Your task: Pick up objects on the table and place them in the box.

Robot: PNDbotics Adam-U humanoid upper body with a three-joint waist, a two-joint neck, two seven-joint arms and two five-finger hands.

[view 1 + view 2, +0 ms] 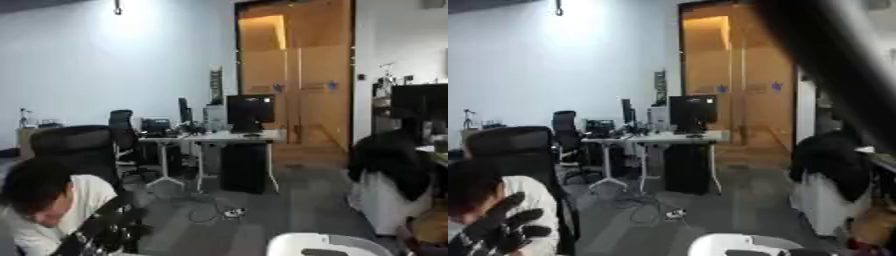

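Here, black left hand (500, 227) raised at near left, fingers spread and relaxed, holding nothing, right hand unseen, a blurred dark bar crossing the upper right, white curved rim (324, 243) at the near edge, office desk (214, 137) far behind, table and box out of sight.

Office rm: pale blue-white wall (96, 60) w/ bright light glare up top, glass double door (297, 75) at back, grey floor (297, 205). White desk (214, 139) w/ dark monitor (250, 111); black office chairs (79, 147) on left.
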